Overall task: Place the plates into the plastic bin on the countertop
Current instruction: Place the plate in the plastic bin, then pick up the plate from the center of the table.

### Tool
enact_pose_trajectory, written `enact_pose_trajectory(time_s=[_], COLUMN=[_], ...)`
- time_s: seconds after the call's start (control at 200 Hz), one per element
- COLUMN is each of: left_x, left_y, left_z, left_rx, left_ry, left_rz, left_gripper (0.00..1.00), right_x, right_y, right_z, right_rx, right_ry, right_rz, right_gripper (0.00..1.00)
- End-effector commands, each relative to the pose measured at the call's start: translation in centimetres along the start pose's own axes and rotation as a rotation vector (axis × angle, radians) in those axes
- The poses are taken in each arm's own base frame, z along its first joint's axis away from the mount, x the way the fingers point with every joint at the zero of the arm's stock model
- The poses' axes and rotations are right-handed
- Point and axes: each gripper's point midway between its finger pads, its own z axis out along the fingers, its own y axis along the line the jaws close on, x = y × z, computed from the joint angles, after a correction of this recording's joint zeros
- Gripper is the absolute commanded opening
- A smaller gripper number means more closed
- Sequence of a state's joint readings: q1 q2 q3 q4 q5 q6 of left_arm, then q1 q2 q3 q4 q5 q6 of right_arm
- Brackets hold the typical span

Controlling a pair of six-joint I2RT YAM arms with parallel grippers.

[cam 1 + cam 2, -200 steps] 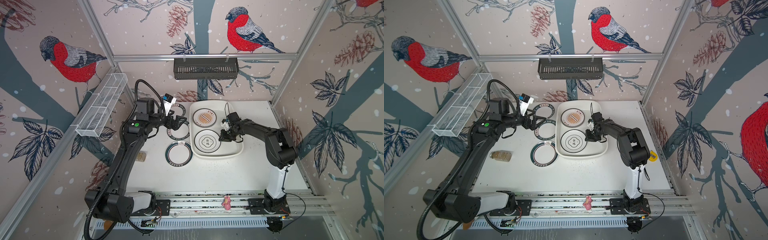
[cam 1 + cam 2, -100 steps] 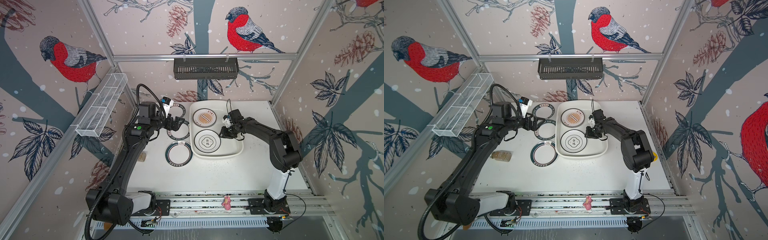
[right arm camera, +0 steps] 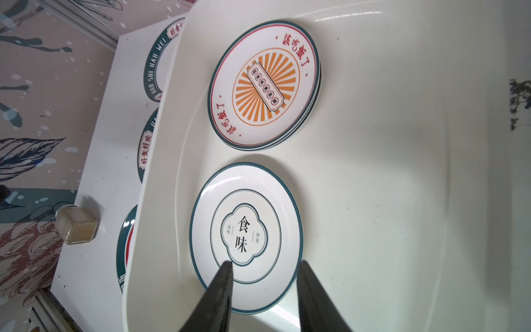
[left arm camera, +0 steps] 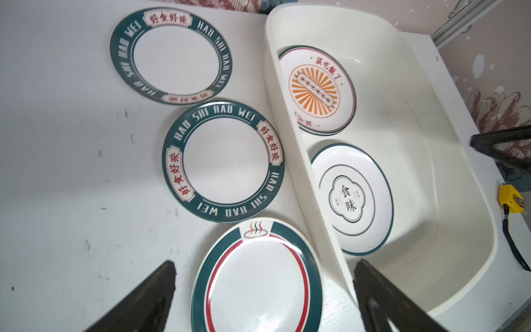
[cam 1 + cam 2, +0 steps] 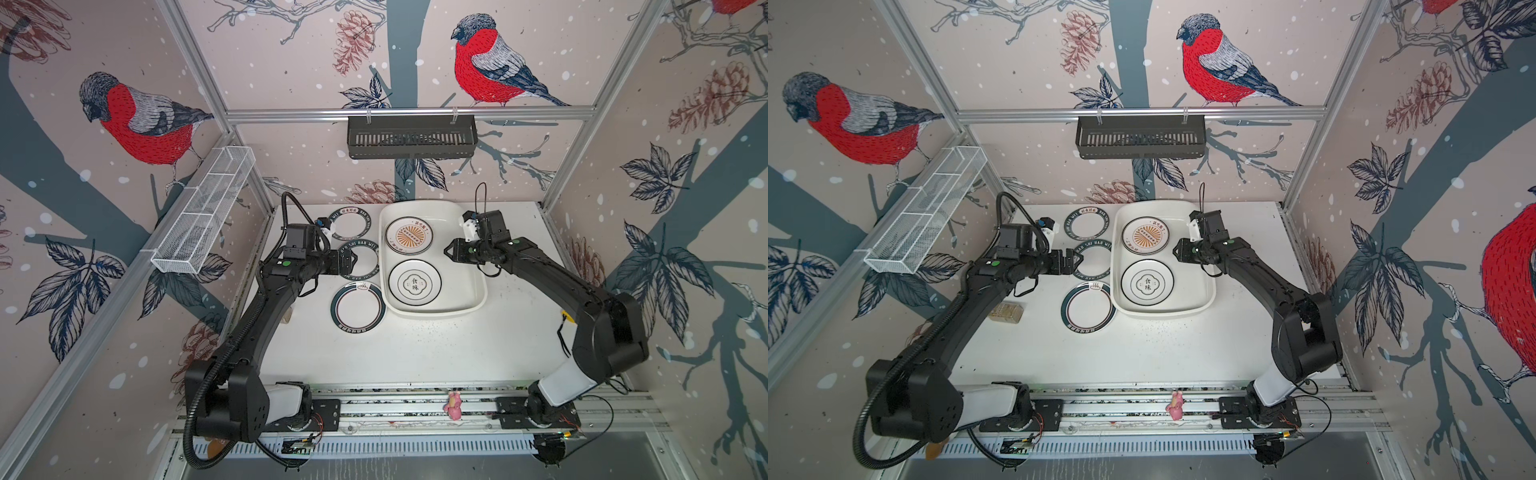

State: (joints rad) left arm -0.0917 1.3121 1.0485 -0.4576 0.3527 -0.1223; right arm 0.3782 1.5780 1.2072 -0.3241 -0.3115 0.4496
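Observation:
The white plastic bin [image 5: 478,293] sits at the back of the countertop [image 5: 436,349]. Inside it lie a stack topped by a cream sunburst plate [image 5: 408,236] [image 3: 264,83] and a white plate with black characters [image 5: 414,282] [image 3: 245,238]. Three green-rimmed plates rest on the countertop left of the bin: far [image 5: 350,222], middle [image 5: 360,272] [image 4: 224,161], near [image 5: 358,306] [image 4: 257,278]. My left gripper [image 5: 353,261] [image 4: 264,263] hovers open over the middle and near ones. My right gripper [image 5: 448,251] [image 3: 265,263] is open above the white plate's edge, holding nothing.
A black slatted shelf [image 5: 411,137] hangs on the back wall. A white wire basket [image 5: 203,212] is fixed to the left wall. A small glass jar [image 5: 1005,312] [image 3: 76,225] lies by the left arm. A pink figure [image 5: 453,407] sits on the front rail.
The right gripper's jaws have spread apart and it has drawn back from the white plate, which stays in the bin. The left gripper has shifted slightly nearer over the green plates.

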Motion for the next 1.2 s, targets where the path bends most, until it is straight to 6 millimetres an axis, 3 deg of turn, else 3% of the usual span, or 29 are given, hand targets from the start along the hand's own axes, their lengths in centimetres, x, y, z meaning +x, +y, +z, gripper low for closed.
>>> enact_pose_trajectory(time_s=[0.0, 0.135, 0.39, 0.59, 0.78, 1.191], left_x=[2.0, 4.4, 6.9, 8.7, 10.1, 12.6], left_y=[0.3, 0.7, 4.5, 7.1, 5.9, 6.0], left_z=[1.0, 2.2, 3.8, 4.0, 4.4, 5.9], left_rx=[0.082, 0.177, 0.086, 0.021, 0.136, 0.177], left_ry=[0.082, 0.155, 0.161, 0.169, 0.194, 0.275], left_rz=[-0.102, -0.157, -0.249, -0.293, -0.337, -0.39], left_gripper=[0.96, 0.96, 0.96, 0.96, 0.93, 0.82], right_x=[-1.7, -2.0, -1.8, -1.5, -1.1, -0.1], right_y=[1.6, 2.4, 2.8, 2.8, 2.4, 1.3], right_z=[-1.3, -3.2, -6.0, -7.0, -7.3, -8.7], right_rx=[-0.067, -0.082, -0.098, -0.103, -0.1, -0.086], right_ry=[-0.096, -0.14, -0.191, -0.217, -0.223, -0.249], right_rz=[0.014, 0.001, -0.016, -0.021, -0.019, -0.002], right_gripper=[0.38, 0.39, 0.41, 0.42, 0.42, 0.42])
